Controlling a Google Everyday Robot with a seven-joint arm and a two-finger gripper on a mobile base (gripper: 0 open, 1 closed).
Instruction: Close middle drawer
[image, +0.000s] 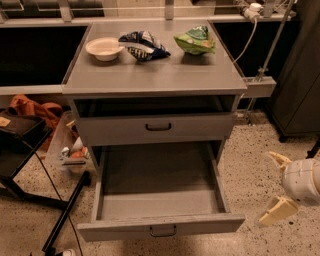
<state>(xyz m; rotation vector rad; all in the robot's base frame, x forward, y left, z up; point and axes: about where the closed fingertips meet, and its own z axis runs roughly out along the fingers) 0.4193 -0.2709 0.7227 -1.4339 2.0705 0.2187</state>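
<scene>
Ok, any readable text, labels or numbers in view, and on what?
No text is readable.
Blue bag: print too blurred to read.
Green bag: print too blurred to read.
Gripper, right of the lower drawer: no markings visible.

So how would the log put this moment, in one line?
middle drawer: pulled out, empty | pincer: open, right of drawer, not touching
</scene>
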